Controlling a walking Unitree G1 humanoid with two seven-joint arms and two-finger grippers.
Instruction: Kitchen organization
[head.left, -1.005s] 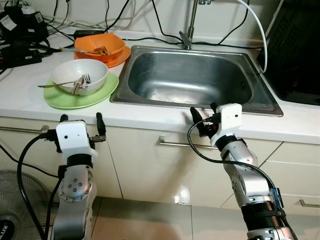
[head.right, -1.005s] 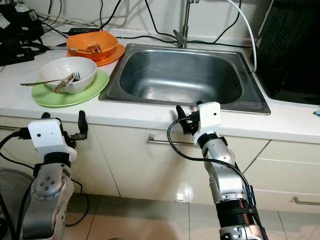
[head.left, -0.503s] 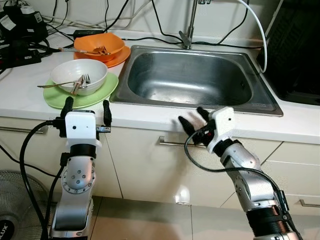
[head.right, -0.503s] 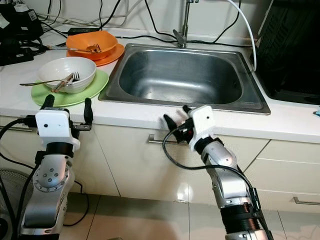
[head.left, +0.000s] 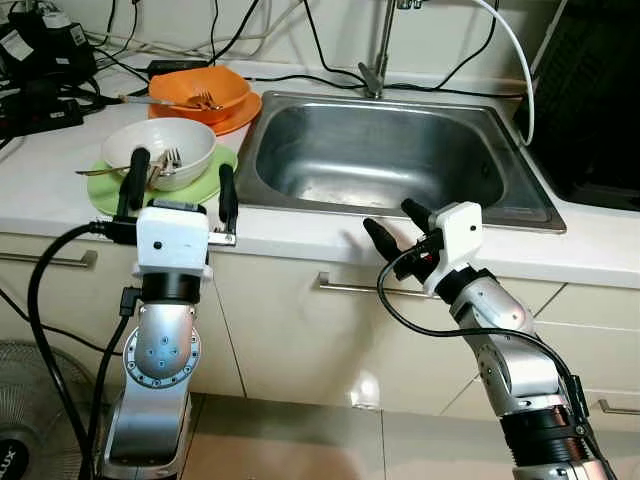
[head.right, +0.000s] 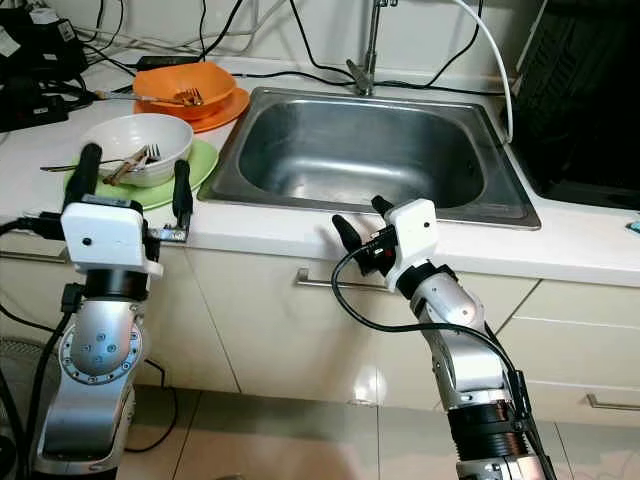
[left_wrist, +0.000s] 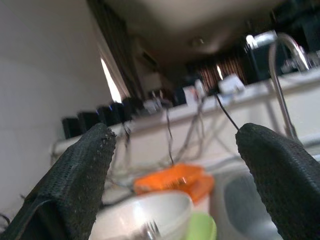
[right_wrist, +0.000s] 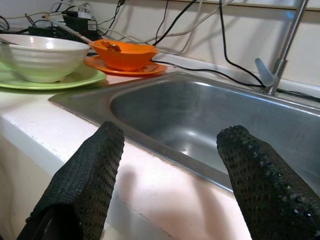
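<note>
Jaws spread on both grippers (head.left: 179, 183) (head.left: 390, 222) — two bowls (head.left: 160, 150) (head.left: 200, 90), two plates (head.left: 200, 182) (head.left: 243, 110).

A white countertop (head.left: 40, 195) runs across cream cabinet doors with steel bar handles (head.left: 345, 288), above a floor of pale glossy tiles (head.left: 300, 440). A stainless sink (head.left: 385, 150) with a chrome tap (head.left: 378, 50) is set into it beneath a light wall strung with black cables (head.left: 320, 45). A fan (head.left: 25, 420) stands on the floor.
</note>
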